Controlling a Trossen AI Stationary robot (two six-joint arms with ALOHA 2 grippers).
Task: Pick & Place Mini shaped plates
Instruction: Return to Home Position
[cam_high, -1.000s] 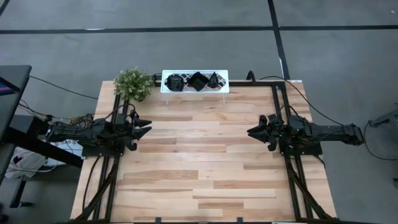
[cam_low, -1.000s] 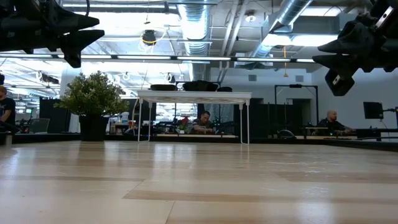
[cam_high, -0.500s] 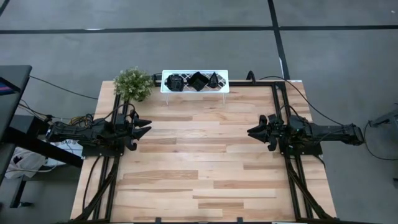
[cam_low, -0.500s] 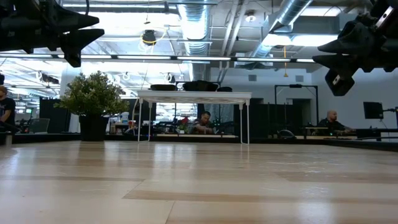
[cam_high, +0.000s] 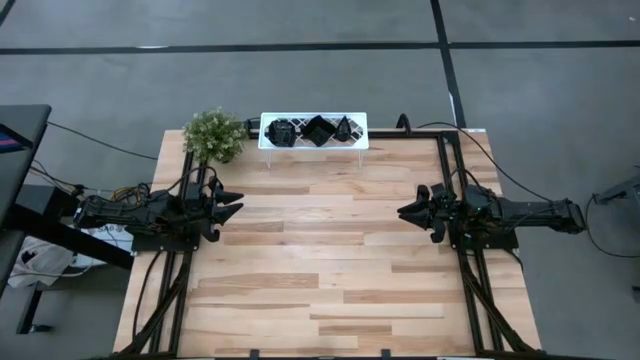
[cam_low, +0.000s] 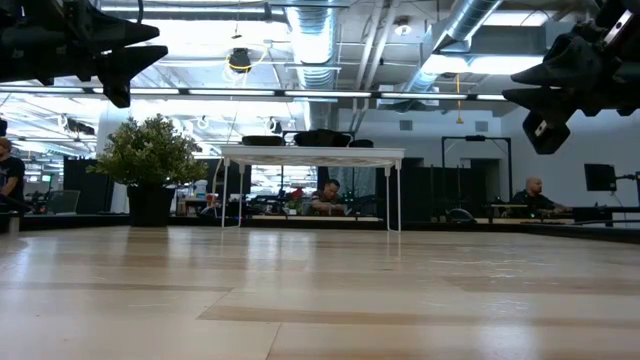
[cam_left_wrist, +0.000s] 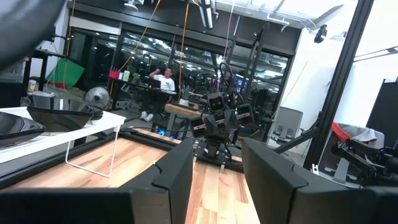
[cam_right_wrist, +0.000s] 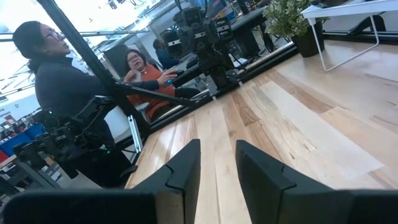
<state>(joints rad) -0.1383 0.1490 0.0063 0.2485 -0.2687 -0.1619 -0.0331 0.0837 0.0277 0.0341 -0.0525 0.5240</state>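
Three mini shaped plates, glossy black, sit in a row on top of a white rack at the table's far edge. In the low view they show as dark shapes on the rack's top. My left gripper hovers open above the table's left side, pointing toward the right. In its wrist view nothing is between the fingers. My right gripper hovers open above the right side, facing left, with nothing between its fingers. Both are far from the plates.
A small green plant in a dark pot stands at the far left corner, beside the rack. The rack stands on thin white legs. Bare wooden table lies between the arms. People sit in the room beyond.
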